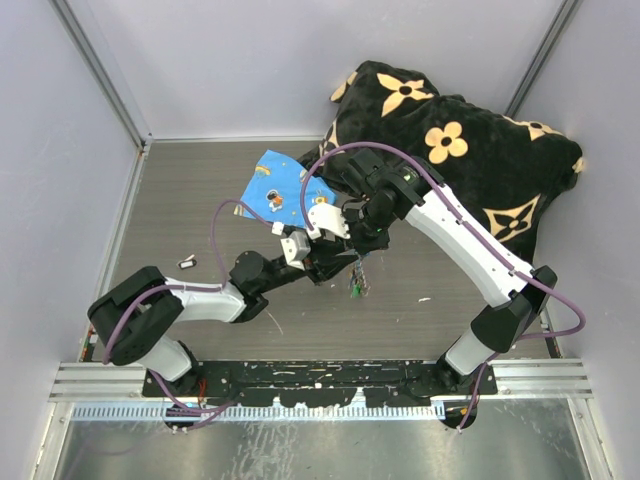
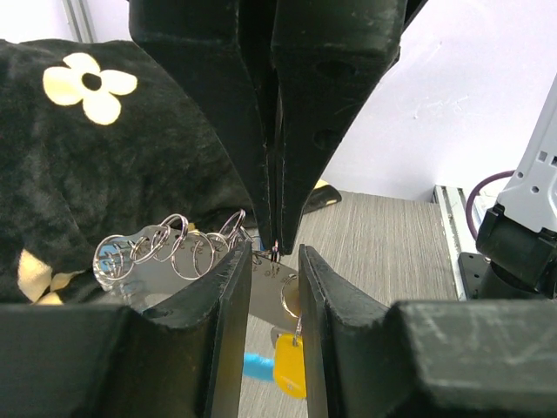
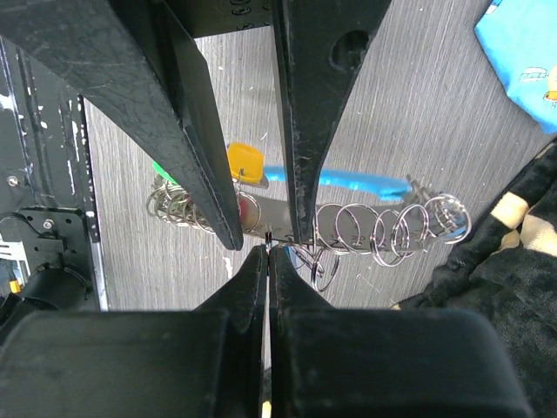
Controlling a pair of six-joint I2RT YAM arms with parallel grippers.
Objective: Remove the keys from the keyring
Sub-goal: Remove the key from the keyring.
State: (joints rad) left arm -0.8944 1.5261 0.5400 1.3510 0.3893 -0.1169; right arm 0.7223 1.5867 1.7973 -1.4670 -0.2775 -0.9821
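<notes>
Right end effector [image 3: 267, 252] clamps the keyring's [image 3: 348, 228] middle.

we see a big black blanket [image 1: 470, 150] with tan flowers on it. it is soft and lumpy, and it lies at the far right corner of the grey wood table [image 1: 200, 200]. just left of the blanket lies a bright blue cloth [image 1: 272, 188] with little pictures on it. far to the left of the blanket, and nearer to us, sits a tiny white and black thing [image 1: 187, 262]; we cannot tell what it is. a small white scrap [image 1: 425, 299] lies in front of the blanket. pale walls [image 1: 250, 60] stand behind the blanket. a shiny metal rail [image 1: 100, 375] runs along the near edge, well apart from the blanket.
</notes>
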